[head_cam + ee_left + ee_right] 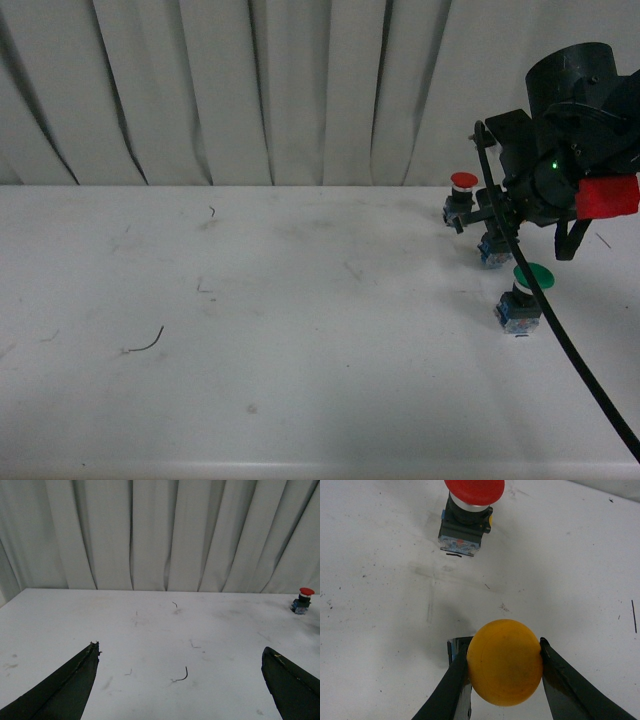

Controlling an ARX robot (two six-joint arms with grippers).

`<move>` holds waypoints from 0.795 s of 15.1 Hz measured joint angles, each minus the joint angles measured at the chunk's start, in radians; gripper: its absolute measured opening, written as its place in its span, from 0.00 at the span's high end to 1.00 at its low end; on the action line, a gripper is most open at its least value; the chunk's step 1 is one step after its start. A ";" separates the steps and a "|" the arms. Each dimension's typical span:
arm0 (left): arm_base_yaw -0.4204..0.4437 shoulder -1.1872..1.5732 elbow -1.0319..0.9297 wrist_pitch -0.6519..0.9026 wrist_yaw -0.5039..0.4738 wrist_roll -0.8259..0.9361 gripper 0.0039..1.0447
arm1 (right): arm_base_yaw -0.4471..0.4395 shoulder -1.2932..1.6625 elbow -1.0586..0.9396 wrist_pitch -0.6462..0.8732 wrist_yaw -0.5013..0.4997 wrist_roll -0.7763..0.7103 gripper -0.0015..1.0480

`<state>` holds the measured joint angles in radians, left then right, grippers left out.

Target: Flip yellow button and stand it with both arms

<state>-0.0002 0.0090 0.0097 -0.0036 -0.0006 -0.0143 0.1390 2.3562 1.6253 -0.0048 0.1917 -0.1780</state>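
In the right wrist view the yellow button shows its round yellow-orange cap, held between the two black fingers of my right gripper, which is shut on it. In the front view the right gripper hangs low over the white table at the right, and only the button's blue-grey block shows under it. My left gripper is open and empty above the table, with its fingers far apart. It is out of the front view.
A red-capped button stands just behind the right gripper and also shows in both wrist views. A green-capped button stands in front of the gripper. A thin dark wire scrap lies on the white table. A grey curtain hangs behind.
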 joint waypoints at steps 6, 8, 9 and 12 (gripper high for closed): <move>0.000 0.000 0.000 0.000 0.000 0.000 0.06 | 0.045 0.032 0.054 -0.021 0.048 0.029 0.66; 0.000 0.000 0.000 0.000 0.000 0.000 0.06 | 0.051 0.033 0.058 -0.019 0.060 0.035 0.66; 0.000 0.000 0.000 0.000 0.000 0.000 0.06 | 0.051 0.034 0.061 -0.019 0.067 0.038 0.66; 0.000 0.000 0.000 0.000 0.000 0.000 0.06 | 0.052 0.040 0.062 -0.025 0.069 0.050 0.66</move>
<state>-0.0002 0.0090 0.0097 -0.0036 -0.0006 -0.0139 0.1913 2.3966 1.6875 -0.0296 0.2611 -0.1276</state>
